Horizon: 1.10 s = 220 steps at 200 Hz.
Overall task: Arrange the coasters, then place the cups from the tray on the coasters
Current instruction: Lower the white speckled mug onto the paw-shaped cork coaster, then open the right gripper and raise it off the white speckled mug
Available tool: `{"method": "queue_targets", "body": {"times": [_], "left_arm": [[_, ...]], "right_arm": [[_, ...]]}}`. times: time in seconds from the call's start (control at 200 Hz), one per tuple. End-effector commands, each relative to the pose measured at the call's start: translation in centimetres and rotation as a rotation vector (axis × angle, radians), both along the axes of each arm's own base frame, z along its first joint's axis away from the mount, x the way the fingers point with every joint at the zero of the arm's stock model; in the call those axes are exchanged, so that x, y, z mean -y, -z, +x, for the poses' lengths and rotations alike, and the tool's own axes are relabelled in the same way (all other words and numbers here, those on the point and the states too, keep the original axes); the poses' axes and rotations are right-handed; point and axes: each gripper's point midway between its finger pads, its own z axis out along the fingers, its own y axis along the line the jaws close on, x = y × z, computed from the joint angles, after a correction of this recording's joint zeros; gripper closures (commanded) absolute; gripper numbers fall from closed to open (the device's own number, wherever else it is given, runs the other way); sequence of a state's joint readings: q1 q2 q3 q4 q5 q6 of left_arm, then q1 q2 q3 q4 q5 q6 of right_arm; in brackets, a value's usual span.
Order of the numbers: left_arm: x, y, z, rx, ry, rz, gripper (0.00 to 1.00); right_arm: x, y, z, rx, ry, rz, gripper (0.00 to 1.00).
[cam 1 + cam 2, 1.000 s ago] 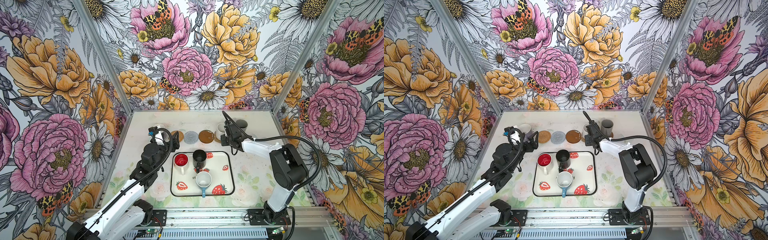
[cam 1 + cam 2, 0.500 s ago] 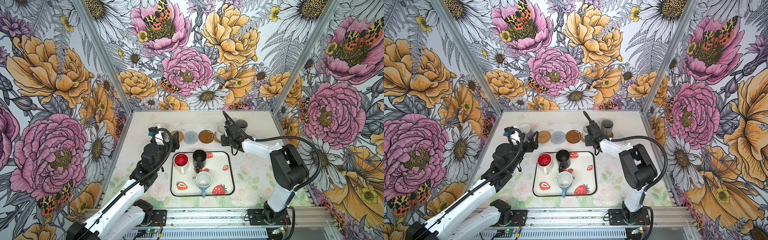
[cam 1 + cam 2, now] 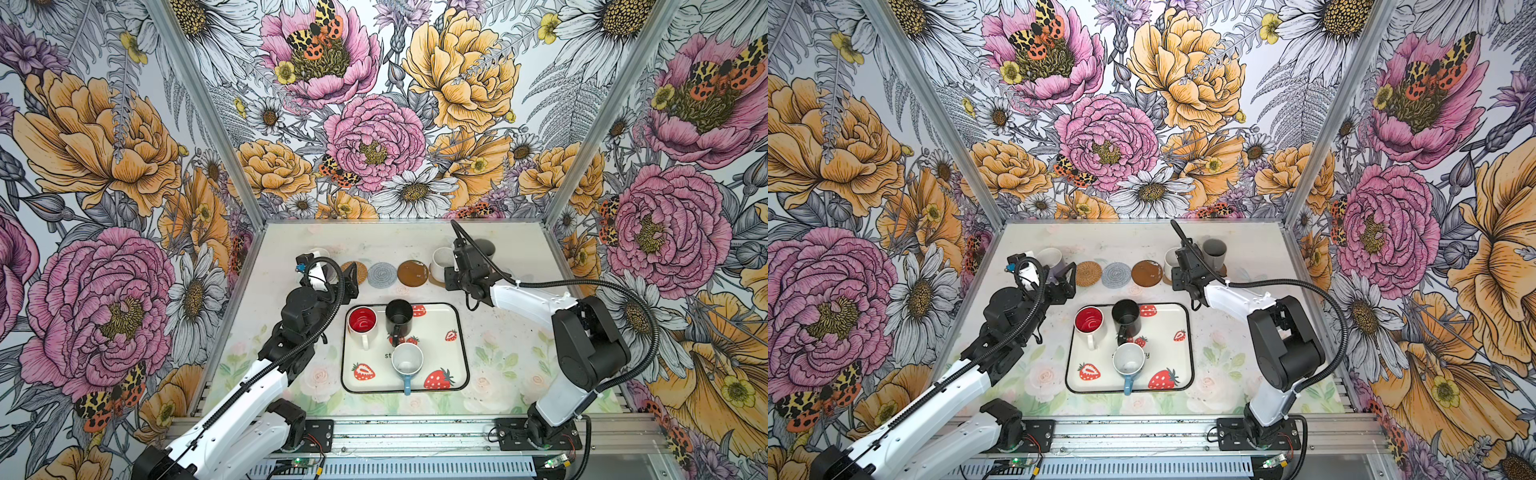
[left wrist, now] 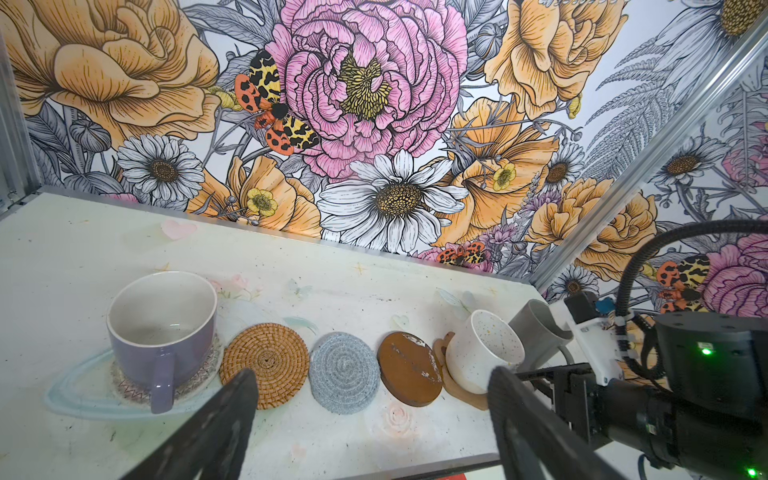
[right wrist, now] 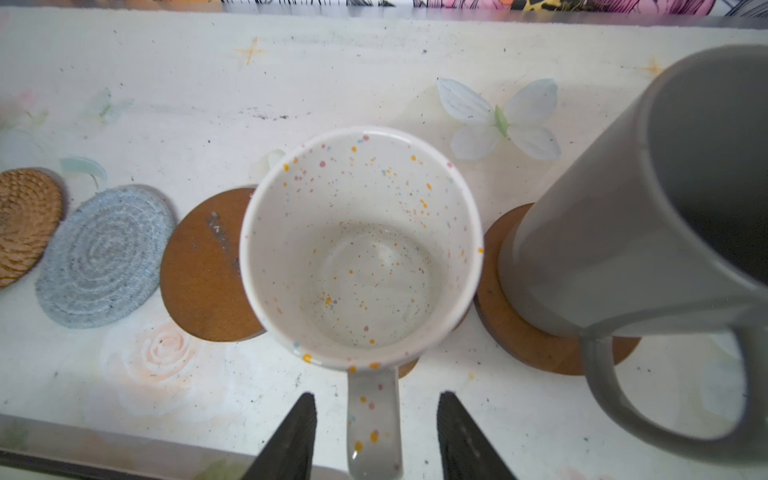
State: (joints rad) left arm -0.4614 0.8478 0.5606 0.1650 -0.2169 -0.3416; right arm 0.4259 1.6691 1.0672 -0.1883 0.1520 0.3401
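Three cups (image 3: 399, 320) wait on the tray (image 3: 440, 353). The right gripper (image 5: 378, 395) has just parted from the handle of the speckled cup (image 5: 361, 249), leaving it on its coaster (image 4: 451, 384); the left gripper (image 4: 370, 374) gapes wide, empty.

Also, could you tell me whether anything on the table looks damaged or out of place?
The bare brown disc coaster between the grey spiral coaster and the speckled mug has a pale scraped streak across its top, like worn finish. Nothing is spilled or tipped over.
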Motion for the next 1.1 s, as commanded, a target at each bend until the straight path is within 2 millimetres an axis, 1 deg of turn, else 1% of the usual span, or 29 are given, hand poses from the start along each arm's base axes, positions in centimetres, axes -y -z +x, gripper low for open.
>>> {"method": "queue_targets", "body": {"times": [0.0, 0.085, 0.135, 0.3, 0.335, 0.38, 0.445, 0.52, 0.595, 0.736, 0.816, 0.941, 1.096], "left_arm": [[-0.4, 0.0, -0.1, 0.008, -0.013, -0.011, 0.12], [-0.4, 0.1, -0.1, 0.006, -0.011, -0.012, 0.12], [-0.4, 0.1, 0.0, 0.003, -0.013, -0.013, 0.12], [-0.3, 0.1, 0.0, -0.002, -0.008, -0.017, 0.12], [-0.3, 0.1, 0.0, -0.004, -0.008, -0.018, 0.12], [-0.3, 0.0, 0.0, -0.005, -0.008, -0.019, 0.12], [-0.3, 0.0, -0.1, -0.009, -0.010, -0.021, 0.12], [-0.4, 0.2, 0.0, -0.015, -0.018, -0.020, 0.13], [-0.5, 0.3, 0.0, -0.021, -0.024, -0.021, 0.13], [-0.4, 0.3, 0.1, -0.045, -0.021, -0.016, 0.13], [-0.5, 0.2, 0.0, -0.077, -0.022, 0.007, 0.13], [-0.6, -0.1, -0.6, -0.146, -0.017, 0.022, 0.13], [-0.8, -1.5, -1.8, -0.186, -0.011, 0.004, 0.13]], "right_arm": [[-0.2, -4.8, -0.3, 0.097, 0.016, 0.066, 0.50], [0.0, -7.9, -0.6, 0.158, 0.030, 0.111, 0.50], [-0.2, -10.1, -0.8, 0.199, 0.029, 0.151, 0.50], [-2.1, -16.7, -0.9, 0.295, -0.040, 0.290, 0.49], [-2.4, -17.8, -0.9, 0.310, -0.050, 0.314, 0.50], [-2.6, -18.7, -0.7, 0.322, -0.049, 0.335, 0.50], [-2.7, -19.5, -0.6, 0.334, -0.034, 0.360, 0.49], [-2.6, -19.8, -0.7, 0.343, -0.008, 0.403, 0.49], [-2.6, -19.4, -1.1, 0.354, 0.012, 0.467, 0.49], [-3.2, -17.2, -2.0, 0.365, 0.014, 0.585, 0.47], [-3.5, -15.8, -2.0, 0.342, 0.012, 0.593, 0.47], [-4.8, -15.1, -2.0, 0.317, -0.038, 0.605, 0.47], [-5.7, -14.2, -2.3, 0.299, -0.068, 0.620, 0.46]]}}
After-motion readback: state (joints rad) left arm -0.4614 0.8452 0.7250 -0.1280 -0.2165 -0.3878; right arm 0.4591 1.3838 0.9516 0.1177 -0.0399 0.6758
